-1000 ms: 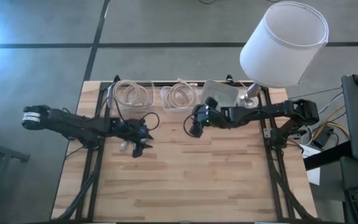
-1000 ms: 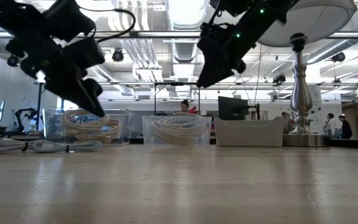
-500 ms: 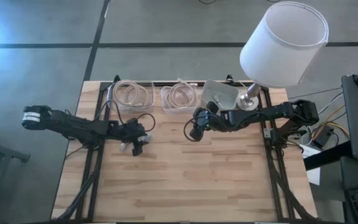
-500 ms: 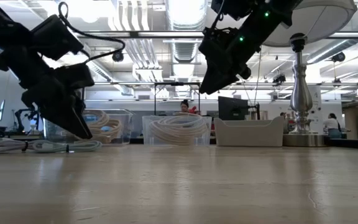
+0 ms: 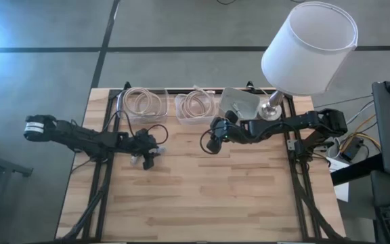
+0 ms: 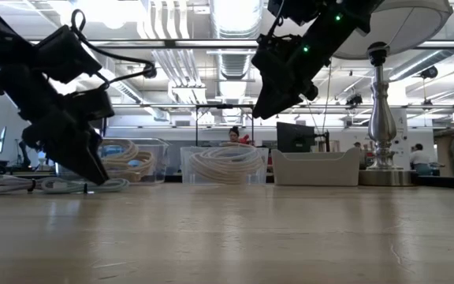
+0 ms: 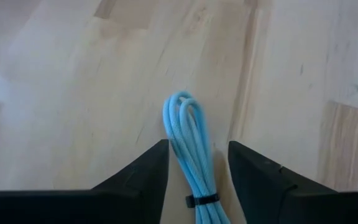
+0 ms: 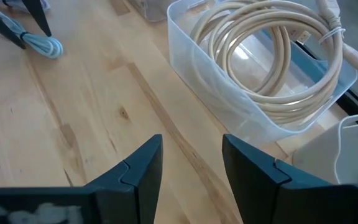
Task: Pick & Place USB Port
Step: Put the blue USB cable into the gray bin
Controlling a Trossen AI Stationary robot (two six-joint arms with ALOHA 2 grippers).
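Containers sit in a row along the desk's far edge: a clear plastic bin holding a coil of cream cable, a second clear bin just beside it with another cream cable coil, then a pale grey tray whose contents I cannot make out. A lamp with a white shade stands at the far right corner, its metal stem next to the tray.

Down on the wood in front of the first bin, the left gripper is lowered over a bundled light-blue USB cable. Its fingers stand spread on either side of the bundle, apart from it, so the cable lies loose between them on the desk, bound by a dark tie near the gripper's end. In the low view this gripper reaches down almost to the desk surface.

Over near the second bin, the right gripper hangs raised above the wood, its fingers parted and holding nothing.

Most of the near half of the desk is bare planks, open from side rail to side rail. No readable writing shows on the bins, the tray or the cable.
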